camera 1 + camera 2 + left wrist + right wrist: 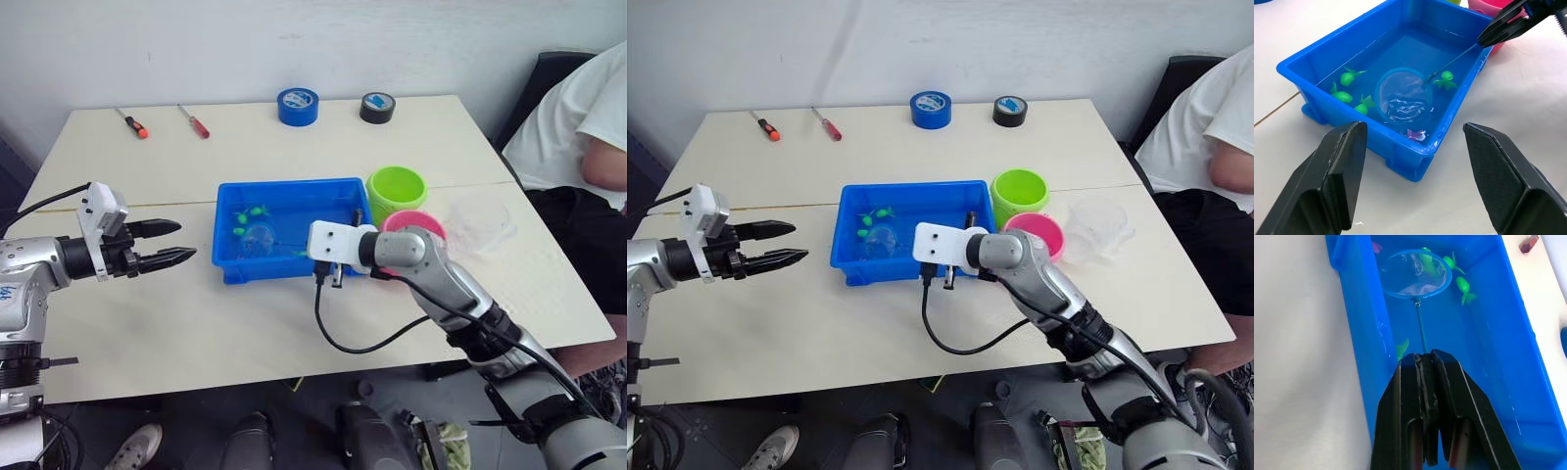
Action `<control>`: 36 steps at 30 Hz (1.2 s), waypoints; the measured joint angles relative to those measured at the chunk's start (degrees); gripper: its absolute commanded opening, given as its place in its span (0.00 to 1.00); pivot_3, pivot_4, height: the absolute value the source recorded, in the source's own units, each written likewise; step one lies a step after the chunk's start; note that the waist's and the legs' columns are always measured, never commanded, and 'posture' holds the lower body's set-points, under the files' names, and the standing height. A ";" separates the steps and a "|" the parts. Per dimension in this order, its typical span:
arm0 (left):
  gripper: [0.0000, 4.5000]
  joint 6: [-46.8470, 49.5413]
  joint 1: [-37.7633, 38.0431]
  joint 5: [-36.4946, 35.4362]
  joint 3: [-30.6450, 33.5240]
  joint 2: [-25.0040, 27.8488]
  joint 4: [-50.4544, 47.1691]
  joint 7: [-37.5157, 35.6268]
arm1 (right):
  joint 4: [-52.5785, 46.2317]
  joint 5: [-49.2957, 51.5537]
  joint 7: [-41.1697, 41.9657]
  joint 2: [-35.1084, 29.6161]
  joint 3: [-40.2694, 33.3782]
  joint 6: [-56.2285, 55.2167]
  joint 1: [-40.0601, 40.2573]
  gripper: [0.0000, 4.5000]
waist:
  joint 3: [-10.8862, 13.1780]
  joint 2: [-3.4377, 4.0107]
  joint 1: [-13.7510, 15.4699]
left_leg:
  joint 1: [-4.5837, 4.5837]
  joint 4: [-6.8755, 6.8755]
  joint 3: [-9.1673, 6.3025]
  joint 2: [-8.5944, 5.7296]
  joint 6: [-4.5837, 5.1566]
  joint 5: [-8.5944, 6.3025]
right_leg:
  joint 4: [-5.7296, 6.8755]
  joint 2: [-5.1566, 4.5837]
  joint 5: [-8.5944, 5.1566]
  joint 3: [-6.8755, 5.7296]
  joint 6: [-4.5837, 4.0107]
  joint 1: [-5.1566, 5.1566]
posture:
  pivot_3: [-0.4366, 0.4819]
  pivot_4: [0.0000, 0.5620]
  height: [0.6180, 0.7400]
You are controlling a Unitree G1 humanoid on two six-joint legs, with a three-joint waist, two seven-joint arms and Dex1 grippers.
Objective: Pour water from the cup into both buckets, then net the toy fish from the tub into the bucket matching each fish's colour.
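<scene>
1. Net (1417, 275) is pinched by its thin dark handle in the right tool (1425, 360), whose fingers are pressed together on it over the near right end of the tub (225, 264).
2. From that tool the handle runs out to the blue hoop, which lies in the water in the near left part of the tub.
3. A green fish (1402, 348) lies just beside the handle, close to the right tool's fingertips.
4. More green fish (1465, 287) lie just past the hoop, toward the tub's far left part; one seems to sit at the hoop's far edge.
5. A pink fish (1415, 133) lies against the tub's near wall, just beside the hoop.
6. The lime green bucket (396, 192) stands just off the tub's far right corner, and the pink bucket (1043, 231) stands just nearer, partly behind the right arm.
7. The clear cup (1095, 227) stands on the tabletop (245, 333) to the right of the pink bucket.
8. The left tool (168, 244) hovers above the tabletop to the left of the tub, fingers spread and pinching nothing, pointing toward the tub.
9. Two red-handled screwdrivers (133, 122), a blue tape roll (298, 106) and a black tape roll (377, 107) lie along the far edge.
</scene>
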 measured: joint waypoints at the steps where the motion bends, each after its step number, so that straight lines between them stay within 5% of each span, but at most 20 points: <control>1: 0.77 0.38 0.18 -0.30 0.07 0.02 -0.20 0.18 | 1.21 -0.98 -0.01 0.16 0.81 -1.00 -0.54 0.00 | 0.00 0.00 -0.03 | 0.00 0.00 0.01 0.00 0.00 0.00 | 0.00 0.00 0.00 0.01 0.00 0.00 | 0.48 0.27 0.95; 14: 0.77 2.70 2.26 -2.07 1.74 0.05 -4.37 2.38 | 4.26 -2.75 4.61 3.39 2.31 -9.32 -2.25 0.00 | 0.00 0.00 -1.34 | 0.04 -0.04 -0.02 0.04 -0.05 -0.03 | 0.03 0.02 -0.02 -0.01 -0.03 0.01 | 0.48 0.27 0.95; 23: 0.77 2.81 3.40 -3.03 2.24 0.05 -4.48 3.18 | 3.77 5.72 8.67 7.60 -4.38 3.29 -4.05 0.00 | 0.00 -0.01 -1.35 | 0.03 -0.03 -0.06 0.09 -0.10 -0.06 | 0.03 0.02 -0.03 -0.01 -0.05 0.00 | 0.48 0.27 0.95; 36: 0.77 2.54 1.25 -2.93 1.89 0.07 -3.77 2.77 | 2.58 11.45 9.57 4.16 -9.12 13.56 -5.43 0.00 | 0.00 -0.01 -1.33 | 0.03 -0.05 -0.02 0.07 -0.13 -0.09 | -0.02 0.00 -0.04 -0.01 -0.08 -0.01 | 0.48 0.27 0.95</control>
